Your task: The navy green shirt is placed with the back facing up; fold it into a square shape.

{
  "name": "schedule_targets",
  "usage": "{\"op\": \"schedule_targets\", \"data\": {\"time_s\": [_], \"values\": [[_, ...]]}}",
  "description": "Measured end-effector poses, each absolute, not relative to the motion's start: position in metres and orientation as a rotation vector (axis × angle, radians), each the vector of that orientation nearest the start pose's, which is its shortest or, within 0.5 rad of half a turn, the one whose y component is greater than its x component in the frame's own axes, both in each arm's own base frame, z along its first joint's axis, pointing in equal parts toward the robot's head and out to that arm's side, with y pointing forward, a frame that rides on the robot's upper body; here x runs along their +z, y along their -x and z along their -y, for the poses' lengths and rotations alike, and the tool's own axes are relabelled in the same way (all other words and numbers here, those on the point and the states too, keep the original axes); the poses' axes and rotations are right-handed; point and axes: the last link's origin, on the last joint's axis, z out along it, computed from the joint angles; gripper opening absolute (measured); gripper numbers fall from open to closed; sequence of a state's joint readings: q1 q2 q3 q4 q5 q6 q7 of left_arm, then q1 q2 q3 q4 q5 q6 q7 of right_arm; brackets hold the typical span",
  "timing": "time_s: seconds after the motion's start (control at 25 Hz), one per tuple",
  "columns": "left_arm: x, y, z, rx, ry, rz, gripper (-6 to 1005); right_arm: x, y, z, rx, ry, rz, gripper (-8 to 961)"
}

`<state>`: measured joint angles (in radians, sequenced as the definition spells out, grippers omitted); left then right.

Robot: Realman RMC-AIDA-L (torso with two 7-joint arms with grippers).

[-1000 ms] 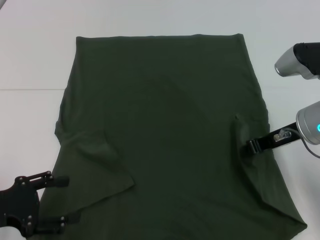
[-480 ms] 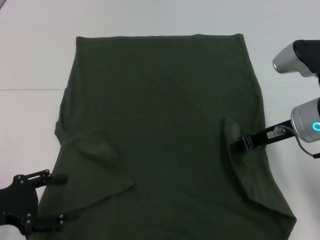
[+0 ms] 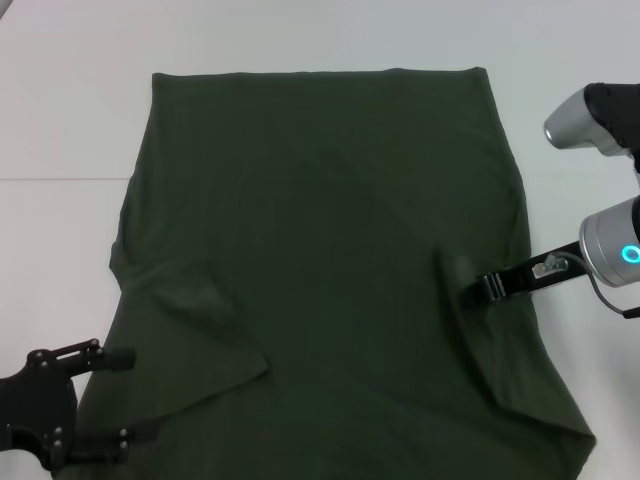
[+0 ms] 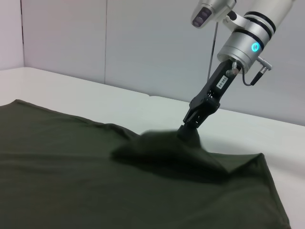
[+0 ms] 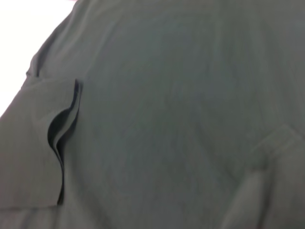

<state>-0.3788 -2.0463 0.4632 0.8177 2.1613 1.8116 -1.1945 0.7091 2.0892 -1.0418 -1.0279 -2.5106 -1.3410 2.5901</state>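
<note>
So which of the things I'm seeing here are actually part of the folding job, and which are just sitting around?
Part of the job:
- navy green shirt, spread out flat
- right gripper, pinching the shirt's right sleeve area and pulling it inward
- left gripper, open at the shirt's near left edge

Just there:
- white table under the shirt; nothing else lies about

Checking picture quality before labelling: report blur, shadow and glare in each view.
Head view: sharp, evenly lit, no glare; the shirt reads dark with faint folds. Left wrist view: right gripper sharp, the raised cloth under it soft, casting a shadow. Right wrist view: soft in places; a folded sleeve, much of the shirt and bright white table show; left gripper sits in the head view's near corner.
</note>
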Motion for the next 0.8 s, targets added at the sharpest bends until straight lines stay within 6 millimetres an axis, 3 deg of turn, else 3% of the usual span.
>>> {"op": "schedule_targets", "data": {"time_s": [0.16, 0.4, 0.52, 0.8], "values": [[0.056, 0.313, -0.273, -0.596, 2.712, 0.449, 887, 0.011, -0.207, -0.402, 0.022, 2.363, -1.371, 86], [0.055, 0.314, -0.272, -0.604, 2.707, 0.46, 888, 0.027, -0.215, -0.395, 0.235, 2.368, -1.429, 317], [0.056, 0.313, -0.273, -0.635, 2.686, 0.496, 888, 0.035, -0.222, -0.391, 0.3, 2.357, -1.447, 375], [0.063, 0.314, -0.277, -0.699, 2.634, 0.737, 887, 0.06, -0.255, -0.353, 0.694, 2.394, -1.386, 511]]}}
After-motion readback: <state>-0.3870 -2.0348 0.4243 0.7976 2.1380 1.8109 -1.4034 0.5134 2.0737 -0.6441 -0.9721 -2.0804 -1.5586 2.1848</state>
